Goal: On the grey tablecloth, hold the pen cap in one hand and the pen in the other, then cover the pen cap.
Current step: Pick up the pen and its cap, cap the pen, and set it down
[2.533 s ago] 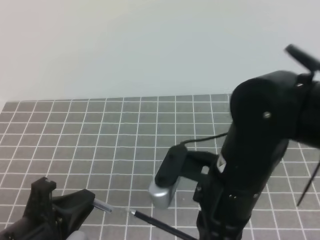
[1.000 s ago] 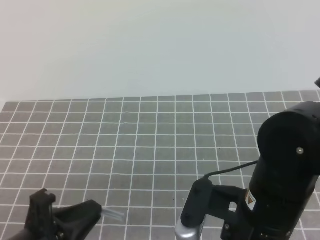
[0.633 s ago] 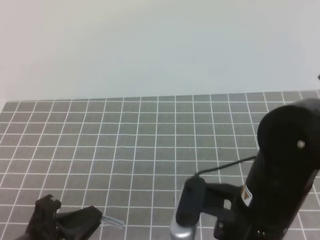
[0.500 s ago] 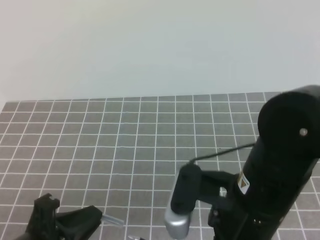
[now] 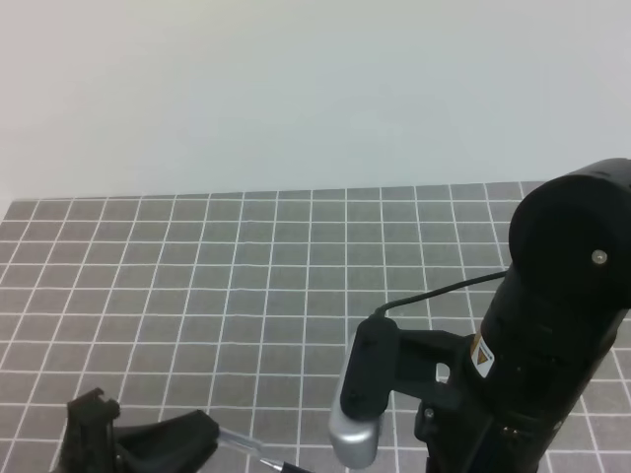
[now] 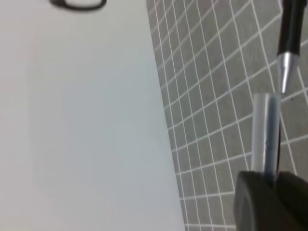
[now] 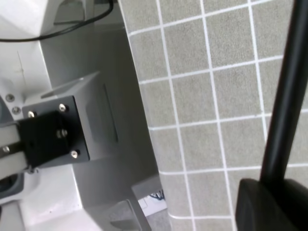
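You have one large grey tablecloth (image 5: 246,276) gridded with thin white lines, one short translucent greyish pen cap (image 6: 266,134) and one slim black pen (image 6: 289,33) with a silvery tip. At the lower left of the high view your left gripper (image 5: 148,448) clamps the cap; at the lower right of the right wrist view your right gripper (image 7: 274,204) clamps the pen. In the left wrist view, upper right, the tip sits just at the cap's open end.

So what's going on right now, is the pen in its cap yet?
Left gripper shut on pen cap. Right gripper shut on pen. Pen tip at the cap's open mouth, not yet in. Nothing between them.
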Action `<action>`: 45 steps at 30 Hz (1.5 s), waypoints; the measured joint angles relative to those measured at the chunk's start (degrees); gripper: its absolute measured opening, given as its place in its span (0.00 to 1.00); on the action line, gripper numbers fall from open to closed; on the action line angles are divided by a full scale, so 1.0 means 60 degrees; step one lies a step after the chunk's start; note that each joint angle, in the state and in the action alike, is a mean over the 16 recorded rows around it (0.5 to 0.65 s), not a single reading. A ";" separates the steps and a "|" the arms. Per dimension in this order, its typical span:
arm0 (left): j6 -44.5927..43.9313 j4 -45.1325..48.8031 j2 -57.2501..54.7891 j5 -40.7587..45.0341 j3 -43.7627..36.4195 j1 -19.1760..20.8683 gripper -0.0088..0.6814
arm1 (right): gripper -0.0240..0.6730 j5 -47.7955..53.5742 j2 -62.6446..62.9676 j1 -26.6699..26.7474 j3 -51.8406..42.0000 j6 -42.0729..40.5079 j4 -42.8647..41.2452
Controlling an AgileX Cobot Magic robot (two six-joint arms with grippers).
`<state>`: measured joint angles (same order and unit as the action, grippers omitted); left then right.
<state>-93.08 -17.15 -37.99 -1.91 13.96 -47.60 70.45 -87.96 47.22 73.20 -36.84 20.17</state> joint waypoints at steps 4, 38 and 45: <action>0.0024 -0.0142 0.0067 -0.0025 0.0000 -0.0153 0.07 | 0.11 0.0000 0.0000 0.0000 0.0000 0.0019 -0.0029; -0.0118 -0.1086 0.0384 -0.0126 -0.0280 -0.0105 0.02 | 0.11 0.0000 0.0000 0.0000 0.0000 0.0106 0.0179; -0.0202 -0.1078 0.0501 0.0135 -0.0280 0.0222 0.01 | 0.09 0.0184 0.0011 -0.0001 0.0012 0.0058 0.0192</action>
<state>-94.29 -23.61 -34.99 -1.10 12.28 -46.26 71.55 -87.89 47.21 73.28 -36.50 21.32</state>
